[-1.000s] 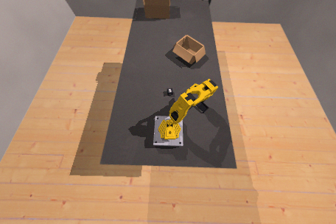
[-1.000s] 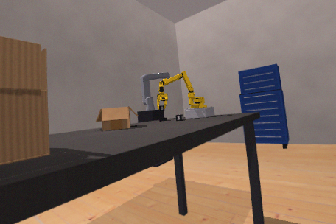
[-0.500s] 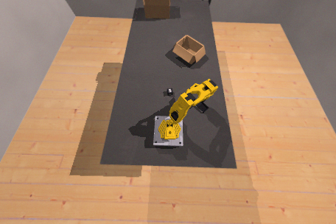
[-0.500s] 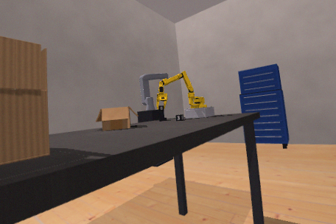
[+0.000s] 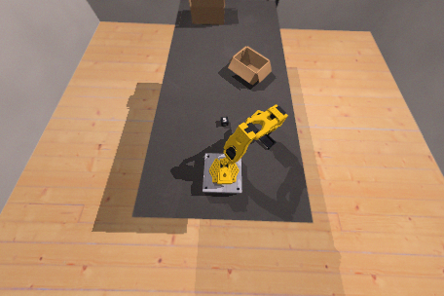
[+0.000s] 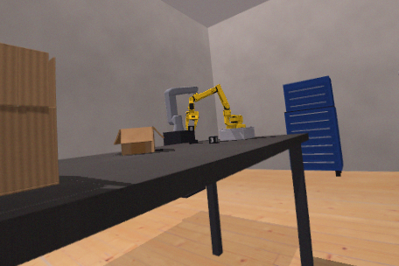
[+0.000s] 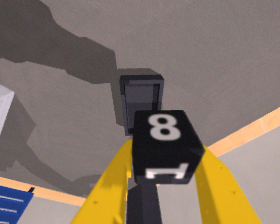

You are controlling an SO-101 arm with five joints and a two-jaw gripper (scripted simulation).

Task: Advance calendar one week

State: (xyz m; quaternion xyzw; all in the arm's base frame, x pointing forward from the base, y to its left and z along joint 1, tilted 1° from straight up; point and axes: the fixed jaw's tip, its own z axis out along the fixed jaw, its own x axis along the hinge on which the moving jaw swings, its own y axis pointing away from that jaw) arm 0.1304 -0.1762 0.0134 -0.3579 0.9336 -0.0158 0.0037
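- Calendar cube (image 7: pixel 167 145), one, pinched between my two jaws (image 6: pixel 192 127), 8 and 1 showing.
- One tray (image 7: pixel 142 95) (image 5: pixel 266 141), beyond my held cube.
- One other cube (image 5: pixel 224 121) (image 6: pixel 213 140) on the table (image 5: pixel 195 70) (image 6: pixel 175 165).
- Two cardboard boxes (image 5: pixel 249 66) (image 6: pixel 137 141), farther off.
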